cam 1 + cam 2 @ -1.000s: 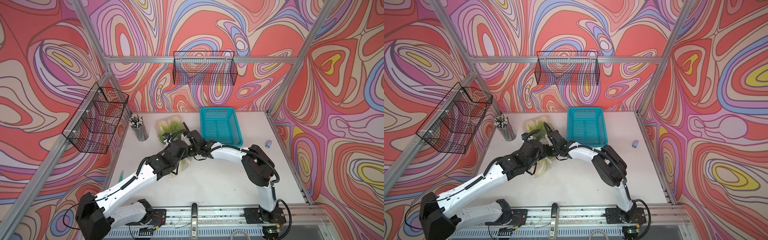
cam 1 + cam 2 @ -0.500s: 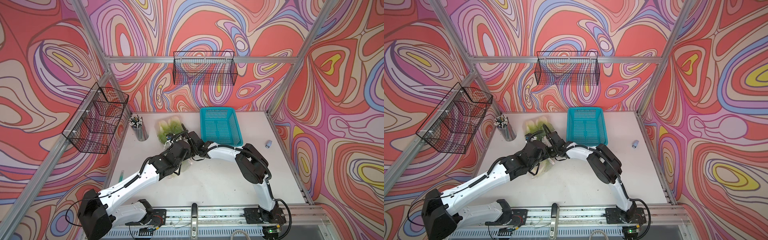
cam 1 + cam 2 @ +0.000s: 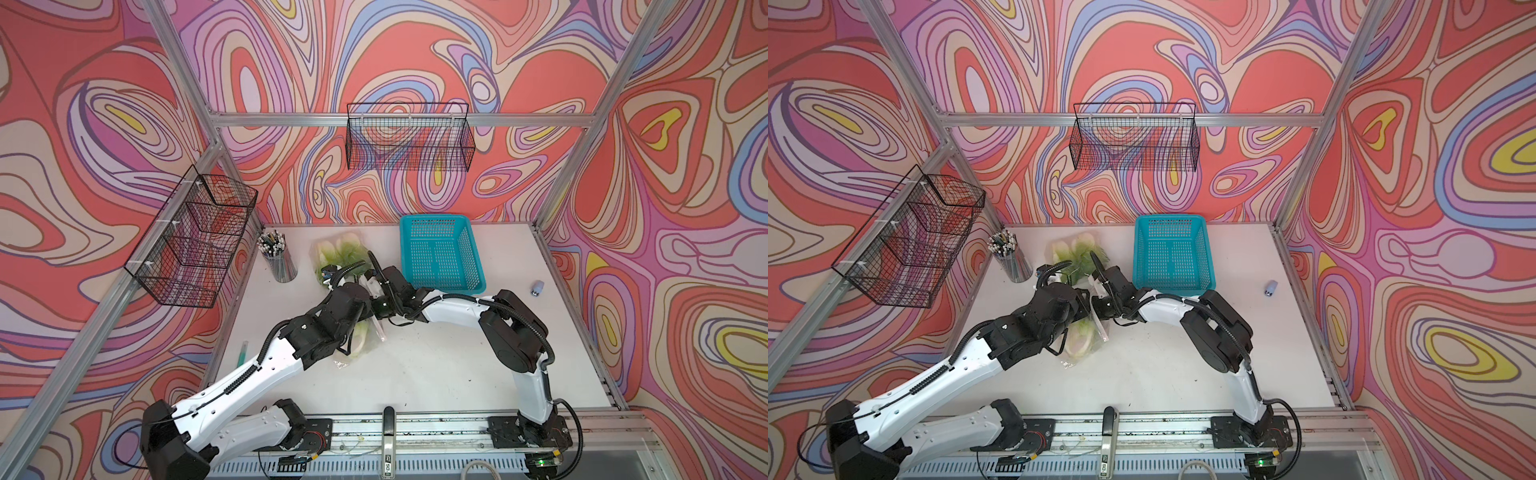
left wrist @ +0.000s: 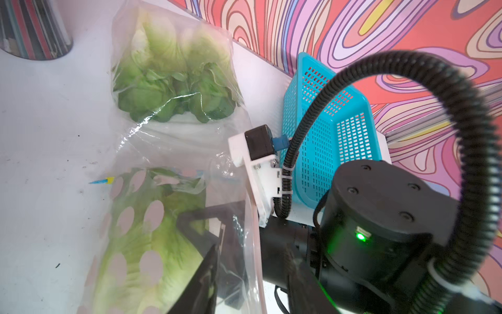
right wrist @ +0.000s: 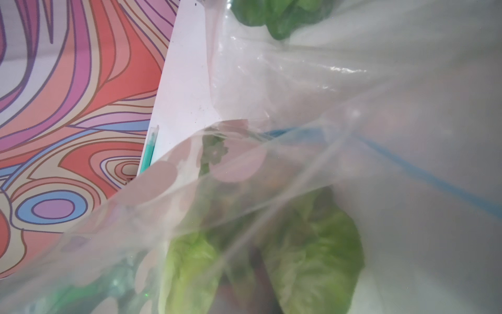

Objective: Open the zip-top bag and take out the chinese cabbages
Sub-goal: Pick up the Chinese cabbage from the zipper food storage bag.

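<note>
On the near part of the worktop (image 3: 436, 365) lies a dotted bag (image 4: 130, 217), its long axis running near to far. The cabbages (image 3: 360, 338) inside point their white bases at the robot, while the leaf tips and blue zip line (image 4: 190, 174) point away. Both arms meet over that zipped end, so the heads lie back toward the robot. The left arm lies along them and looks the nearer.

The right gripper (image 4: 187, 218) is closed, its tip seen through film over the leaves. Whether it pinches film is hidden. Both fingers of the left gripper (image 4: 214, 252) show, standing apart, so it is open.

Counted: one green pen (image 3: 242, 352), two bags, one cup (image 3: 277, 259), one grey thing (image 3: 538, 287), one blue basket (image 3: 434, 218) and two wire baskets (image 3: 195, 241). The dotted bag holds one head, perhaps two. The far bag (image 3: 338, 251) holds a bunch too merged to count.
</note>
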Action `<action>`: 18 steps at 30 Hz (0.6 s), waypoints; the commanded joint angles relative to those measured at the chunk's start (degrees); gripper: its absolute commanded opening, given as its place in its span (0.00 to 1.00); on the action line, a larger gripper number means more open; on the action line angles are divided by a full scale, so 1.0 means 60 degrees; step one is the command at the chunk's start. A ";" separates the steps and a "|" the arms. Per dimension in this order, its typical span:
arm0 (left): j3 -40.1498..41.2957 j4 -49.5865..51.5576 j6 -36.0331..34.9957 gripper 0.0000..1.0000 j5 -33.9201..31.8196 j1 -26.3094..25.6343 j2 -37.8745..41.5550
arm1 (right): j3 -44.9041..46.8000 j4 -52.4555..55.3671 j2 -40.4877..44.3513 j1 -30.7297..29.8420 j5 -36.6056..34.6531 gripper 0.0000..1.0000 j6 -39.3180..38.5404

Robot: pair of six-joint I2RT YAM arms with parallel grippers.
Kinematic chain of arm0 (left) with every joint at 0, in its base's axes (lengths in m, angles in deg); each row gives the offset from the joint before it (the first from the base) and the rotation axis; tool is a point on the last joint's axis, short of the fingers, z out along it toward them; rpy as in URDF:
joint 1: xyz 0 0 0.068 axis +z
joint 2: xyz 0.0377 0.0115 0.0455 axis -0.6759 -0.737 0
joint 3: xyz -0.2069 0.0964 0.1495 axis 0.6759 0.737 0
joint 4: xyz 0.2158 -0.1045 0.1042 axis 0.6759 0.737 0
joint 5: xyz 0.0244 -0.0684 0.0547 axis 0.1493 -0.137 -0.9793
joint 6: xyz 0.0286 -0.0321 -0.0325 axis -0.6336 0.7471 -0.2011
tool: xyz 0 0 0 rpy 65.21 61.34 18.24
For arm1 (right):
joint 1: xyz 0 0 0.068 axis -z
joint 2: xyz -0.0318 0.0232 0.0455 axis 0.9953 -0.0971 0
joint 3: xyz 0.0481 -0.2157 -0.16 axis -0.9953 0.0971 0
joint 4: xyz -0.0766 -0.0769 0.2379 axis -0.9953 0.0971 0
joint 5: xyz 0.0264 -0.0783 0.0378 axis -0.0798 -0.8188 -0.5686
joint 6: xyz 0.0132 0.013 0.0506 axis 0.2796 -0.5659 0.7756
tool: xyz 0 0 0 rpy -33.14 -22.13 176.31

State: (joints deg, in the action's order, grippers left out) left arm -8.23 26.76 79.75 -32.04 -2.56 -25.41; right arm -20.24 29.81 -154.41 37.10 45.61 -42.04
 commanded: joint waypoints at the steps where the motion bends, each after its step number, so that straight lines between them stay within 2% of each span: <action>1: -0.0402 0.1035 -0.0520 0.51 -0.0651 -0.0051 0.0236 | 0.0248 -0.0642 0.0670 0.0007 0.0492 0.00 -0.0189; 4: -0.0586 0.1418 -0.1002 0.56 -0.1131 -0.0013 0.0416 | 0.0468 -0.0938 0.0985 0.0068 0.0840 0.00 -0.0249; 6: -0.0820 0.1464 -0.1689 0.56 -0.0781 0.0273 0.0518 | 0.0660 -0.1146 0.1230 0.0150 0.1065 0.00 -0.0255; 12: -0.2231 0.3256 -0.2749 0.59 0.2035 0.2708 0.0105 | 0.1252 -0.1773 0.2044 0.0297 0.1678 0.00 -0.0549; 15: -0.2180 0.3351 -0.2985 0.64 0.3881 0.4142 0.0071 | 0.1576 -0.2330 0.2266 0.0465 0.2076 0.00 -0.0511; 18: -0.1570 0.2603 -0.2743 0.67 0.6317 0.5622 0.0139 | 0.1914 -0.3107 0.2481 0.0590 0.2514 0.00 -0.0264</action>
State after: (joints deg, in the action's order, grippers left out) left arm -20.19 41.01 64.16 -10.30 26.19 -24.38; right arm -10.18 17.66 -141.38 39.96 56.72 -44.40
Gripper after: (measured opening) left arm 0.657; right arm 0.059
